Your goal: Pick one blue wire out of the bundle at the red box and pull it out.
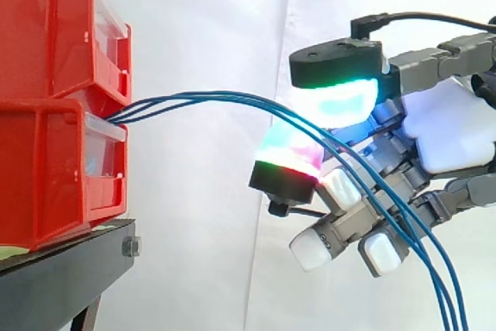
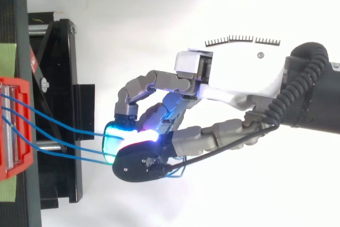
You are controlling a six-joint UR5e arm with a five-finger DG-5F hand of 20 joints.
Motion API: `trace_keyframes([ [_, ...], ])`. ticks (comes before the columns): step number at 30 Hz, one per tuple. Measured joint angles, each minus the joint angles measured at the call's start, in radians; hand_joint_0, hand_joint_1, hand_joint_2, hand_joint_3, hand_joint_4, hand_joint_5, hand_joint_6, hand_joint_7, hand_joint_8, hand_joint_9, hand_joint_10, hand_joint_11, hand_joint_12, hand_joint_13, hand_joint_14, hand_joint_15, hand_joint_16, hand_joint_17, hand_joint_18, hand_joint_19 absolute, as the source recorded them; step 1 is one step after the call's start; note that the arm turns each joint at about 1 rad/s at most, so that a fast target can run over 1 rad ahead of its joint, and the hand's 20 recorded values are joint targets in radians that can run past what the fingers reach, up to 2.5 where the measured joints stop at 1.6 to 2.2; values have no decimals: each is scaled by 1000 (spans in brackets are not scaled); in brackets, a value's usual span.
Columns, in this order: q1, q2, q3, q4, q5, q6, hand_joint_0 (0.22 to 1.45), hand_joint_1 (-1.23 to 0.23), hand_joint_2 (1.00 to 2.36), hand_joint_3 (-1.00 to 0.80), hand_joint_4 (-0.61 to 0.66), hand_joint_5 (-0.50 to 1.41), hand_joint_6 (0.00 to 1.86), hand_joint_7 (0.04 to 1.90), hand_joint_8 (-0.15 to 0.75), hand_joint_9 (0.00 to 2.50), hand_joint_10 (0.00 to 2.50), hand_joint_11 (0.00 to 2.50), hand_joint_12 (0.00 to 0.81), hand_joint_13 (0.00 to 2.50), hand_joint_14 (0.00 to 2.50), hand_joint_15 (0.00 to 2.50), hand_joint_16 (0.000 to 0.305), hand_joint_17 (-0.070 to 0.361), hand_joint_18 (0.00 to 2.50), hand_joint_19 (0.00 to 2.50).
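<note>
Three blue wires (image 1: 217, 98) sagged nearest, draping past the hand (image 1: 457, 133). Its glowing fingertips (image 1: 341, 102) were pinched together on them, likely to get a pulling grip. I could not tell how many it held. Beyond, the wires ran to two stacked red boxes (image 1: 46, 176) on one black stand (image 1: 62, 284).

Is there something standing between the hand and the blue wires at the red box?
Nothing visible stands between. The blue wires run free through the air from the red box to the hand. At the hand they lie close together, so the neighbours may hinder picking one.
</note>
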Motion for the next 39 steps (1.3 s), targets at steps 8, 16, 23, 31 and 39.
trace_keyframes([
  [8,0,0,0,0,0,0,497,-416,1013,-326,241,-135,669,1172,396,845,15,509,506,627,11,332,69,155,698,545],
  [16,0,0,0,0,1,0,474,-672,1001,-481,273,-178,834,1105,413,870,16,572,521,664,10,327,70,158,759,506],
  [23,0,1,0,0,1,0,570,-754,1015,-270,248,-187,875,1081,387,851,18,598,487,662,11,324,63,142,735,509],
  [31,0,0,0,0,1,0,558,-722,1019,-132,235,-183,878,1084,396,864,17,596,497,670,11,329,66,148,758,505],
  [39,0,0,0,0,0,0,637,-853,1021,-160,214,-201,877,1054,368,807,16,611,479,656,12,318,62,140,742,470],
])
